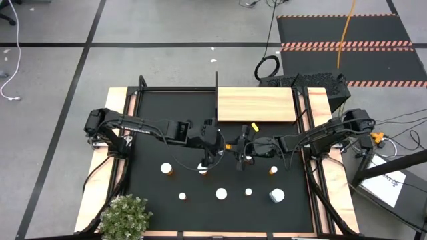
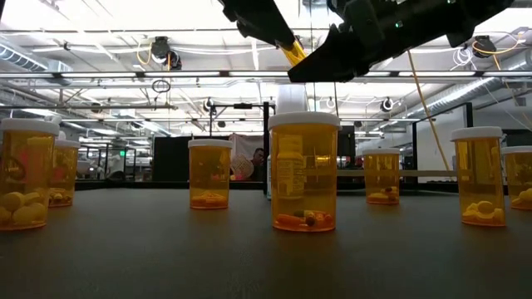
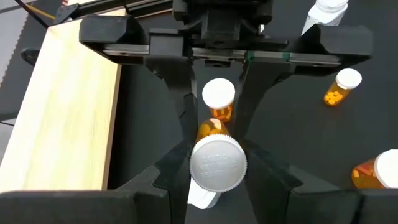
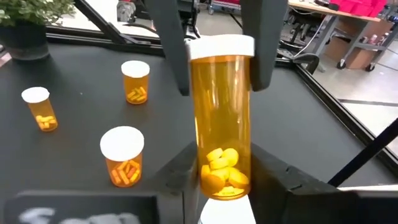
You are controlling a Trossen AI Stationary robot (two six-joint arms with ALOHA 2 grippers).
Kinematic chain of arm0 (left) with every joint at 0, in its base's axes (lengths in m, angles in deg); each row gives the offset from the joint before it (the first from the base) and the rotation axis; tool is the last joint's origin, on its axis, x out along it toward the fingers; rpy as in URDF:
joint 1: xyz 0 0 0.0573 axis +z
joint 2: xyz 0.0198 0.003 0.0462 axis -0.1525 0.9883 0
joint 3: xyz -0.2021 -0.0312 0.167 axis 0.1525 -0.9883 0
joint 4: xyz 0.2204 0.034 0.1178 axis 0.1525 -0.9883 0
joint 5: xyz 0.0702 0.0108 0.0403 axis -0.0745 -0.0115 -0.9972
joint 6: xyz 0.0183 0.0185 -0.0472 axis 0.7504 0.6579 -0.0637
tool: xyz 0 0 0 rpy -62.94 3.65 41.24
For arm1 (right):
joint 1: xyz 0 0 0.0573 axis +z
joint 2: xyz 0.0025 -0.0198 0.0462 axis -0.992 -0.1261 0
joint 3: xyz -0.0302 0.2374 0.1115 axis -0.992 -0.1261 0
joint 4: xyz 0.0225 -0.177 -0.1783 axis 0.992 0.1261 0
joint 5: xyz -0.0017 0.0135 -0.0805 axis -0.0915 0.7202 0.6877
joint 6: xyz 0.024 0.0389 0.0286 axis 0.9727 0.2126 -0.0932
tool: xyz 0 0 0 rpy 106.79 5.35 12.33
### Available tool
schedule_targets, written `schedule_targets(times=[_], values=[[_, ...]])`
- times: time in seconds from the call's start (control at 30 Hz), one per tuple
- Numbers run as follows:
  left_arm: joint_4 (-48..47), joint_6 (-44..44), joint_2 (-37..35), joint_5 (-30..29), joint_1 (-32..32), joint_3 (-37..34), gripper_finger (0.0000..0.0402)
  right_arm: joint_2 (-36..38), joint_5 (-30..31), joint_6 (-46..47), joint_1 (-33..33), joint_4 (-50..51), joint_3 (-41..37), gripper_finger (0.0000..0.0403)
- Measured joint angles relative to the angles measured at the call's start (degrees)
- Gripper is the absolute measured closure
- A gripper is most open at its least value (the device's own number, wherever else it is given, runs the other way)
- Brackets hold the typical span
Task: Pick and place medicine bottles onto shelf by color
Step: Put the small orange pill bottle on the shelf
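Handover mid-bench: left gripper (image 3: 214, 163) and right gripper (image 4: 217, 180) both clench one orange bottle (image 4: 222, 124); next, one releases, then shelf (image 1: 256, 105).

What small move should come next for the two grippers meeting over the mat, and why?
Probably the left gripper should open and let go. It appears closed on the cap end of the orange bottle, with the right gripper closed on its base, and the shelf lies on the right arm's side.
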Motion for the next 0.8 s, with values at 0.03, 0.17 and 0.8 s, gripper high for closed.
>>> schedule_targets(times=[0.03, 0.17, 0.8], values=[[0.00, 0.00, 0.00, -0.01, -0.09, 0.00, 0.0257, 0.00, 0.01, -0.11, 0.02, -0.04, 0.00, 0.0307], [0.00, -0.02, 0.00, -0.04, -0.59, 0.00, 0.0223, 0.00, -0.06, -0.41, 0.02, -0.04, 0.00, 0.0311], [-1.29, -1.05, -5.62, -14.10, -4.81, -0.07, 0.0120, 6.71, -1.52, 0.19, 0.51, 5.38, -0.69, 0.0305]])
